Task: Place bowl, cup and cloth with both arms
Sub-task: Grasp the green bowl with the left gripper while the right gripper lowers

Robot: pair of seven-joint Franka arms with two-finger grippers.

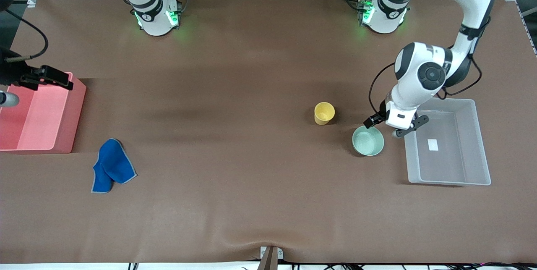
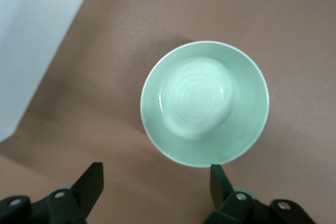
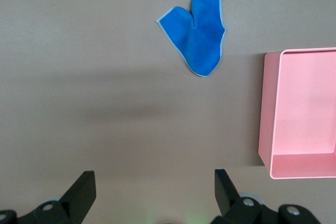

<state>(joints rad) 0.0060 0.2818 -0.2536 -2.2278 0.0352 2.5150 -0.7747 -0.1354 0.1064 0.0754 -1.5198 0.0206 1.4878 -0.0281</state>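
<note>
A: Bowl (image 1: pixel 368 140), pale mint green, is the landmark here. It sits upright and empty on the brown surface (image 1: pixel 251 177), just beside the clear grey bin (image 1: pixel 482 169) at the left arm's end.

B: Where are the other task things?

A: The yellow cup (image 1: pixel 324 113) stands near the bowl, farther from the front camera and toward the right arm's end. The royal-blue cloth (image 1: pixel 110 171) lies crumpled well apart from the bowl, at the right arm's end, near a pink bin (image 1: pixel 71 123).

B: And the arms?

A: The left end effector (image 1: pixel 394 129) hovers low between the bowl and the grey bin. In the left wrist view its fingers (image 2: pixel 90 182) are spread wide and hold nothing, with the bowl (image 2: pixel 205 109) ahead of them. The right end effector (image 1: pixel 44 79) hangs over the bare table beside the pink bin, well apart from the bowl, also wide open and empty; that arm is moving.

B: How should the left arm do this step well?

A: My judgement: the step is grasping the bowl. The whole bowl looks wider than the finger gap, so pinching the rim is safer: one finger inside, one outside, on the wall nearest the grey bin. Come down straight so the smooth bowl is not nudged, close firmly, then lift clear of the bin wall.
</note>
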